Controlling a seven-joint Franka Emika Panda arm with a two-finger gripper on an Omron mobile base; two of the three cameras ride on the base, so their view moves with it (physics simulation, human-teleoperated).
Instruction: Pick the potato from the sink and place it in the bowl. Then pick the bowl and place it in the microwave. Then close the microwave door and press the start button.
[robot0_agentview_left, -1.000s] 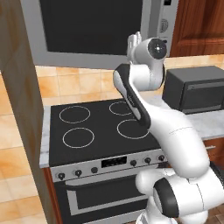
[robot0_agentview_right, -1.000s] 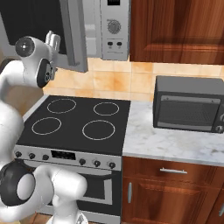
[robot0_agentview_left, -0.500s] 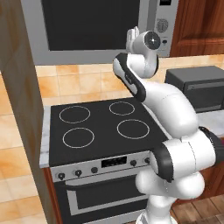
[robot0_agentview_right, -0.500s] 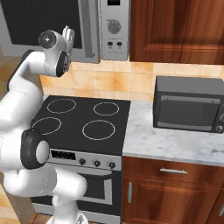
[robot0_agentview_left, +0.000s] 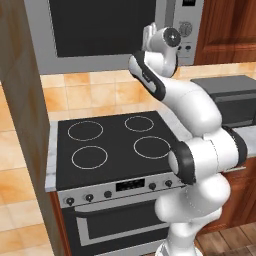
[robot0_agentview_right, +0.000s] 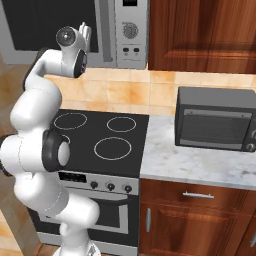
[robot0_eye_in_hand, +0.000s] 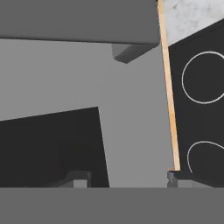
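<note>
The microwave hangs above the stove, and its door with the dark window lies flat against the front. My gripper is raised against the door's right edge, just left of the control panel. The right base view places the gripper beside the door handle, near the panel's dial. Seen from the hand, the gripper is open, its fingertips wide apart with nothing between them, close over the grey door frame. The potato, the bowl and the sink are out of view.
A black four-ring cooktop sits directly below the arm. A dark-grey countertop oven stands on the marble counter to the right. Wooden cabinets flank the microwave, and a tall wooden panel stands at the left.
The microwave door has swung from ajar to flat against the front. My arm has stretched up and forward, following the door's right edge.
</note>
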